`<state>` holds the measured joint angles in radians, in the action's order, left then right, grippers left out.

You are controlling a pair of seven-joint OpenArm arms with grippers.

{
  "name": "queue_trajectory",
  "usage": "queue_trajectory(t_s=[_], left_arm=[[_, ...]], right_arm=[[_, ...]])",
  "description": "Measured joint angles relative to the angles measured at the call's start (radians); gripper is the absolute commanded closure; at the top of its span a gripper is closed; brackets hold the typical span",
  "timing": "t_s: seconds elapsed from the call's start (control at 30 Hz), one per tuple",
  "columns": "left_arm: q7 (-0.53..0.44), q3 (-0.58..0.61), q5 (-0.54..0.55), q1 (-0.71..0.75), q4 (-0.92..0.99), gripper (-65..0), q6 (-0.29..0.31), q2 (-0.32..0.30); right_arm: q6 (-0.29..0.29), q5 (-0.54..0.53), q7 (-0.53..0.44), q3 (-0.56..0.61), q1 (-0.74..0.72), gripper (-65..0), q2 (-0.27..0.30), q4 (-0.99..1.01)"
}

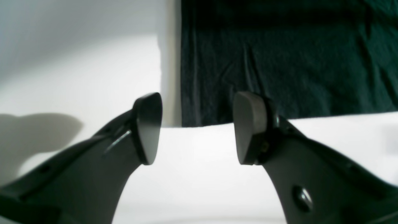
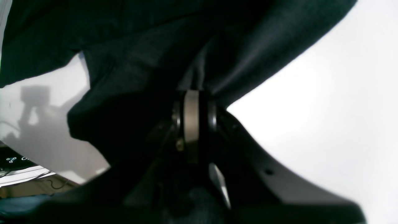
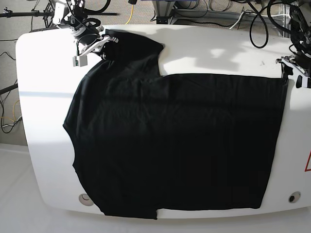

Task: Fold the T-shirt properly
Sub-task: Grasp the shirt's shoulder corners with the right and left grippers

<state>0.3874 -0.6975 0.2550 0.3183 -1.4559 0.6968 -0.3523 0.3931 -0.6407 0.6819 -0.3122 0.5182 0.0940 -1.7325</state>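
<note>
Now your right gripper [image 2: 191,124] is clamped on the T-shirt [image 3: 175,141]. Your left gripper [image 1: 196,127] hangs with jaws apart over the table [image 1: 202,174].

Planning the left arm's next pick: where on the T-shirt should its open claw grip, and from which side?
Grip the T-shirt's near hem corner, coming in from the bare table side. The left claw already faces that straight edge, which lies flat with white table beside it.
</note>
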Motion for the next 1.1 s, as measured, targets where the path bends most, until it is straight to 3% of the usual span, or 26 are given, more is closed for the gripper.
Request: queue_trajectory(t_s=[1.1], left_arm=[[-0.01,0.0,0.002,-0.099,0.199,-34.9,0.0,-0.039]], right_arm=[[0.0,-0.003,-0.007,0.005,0.001,-0.5,0.0,0.0]])
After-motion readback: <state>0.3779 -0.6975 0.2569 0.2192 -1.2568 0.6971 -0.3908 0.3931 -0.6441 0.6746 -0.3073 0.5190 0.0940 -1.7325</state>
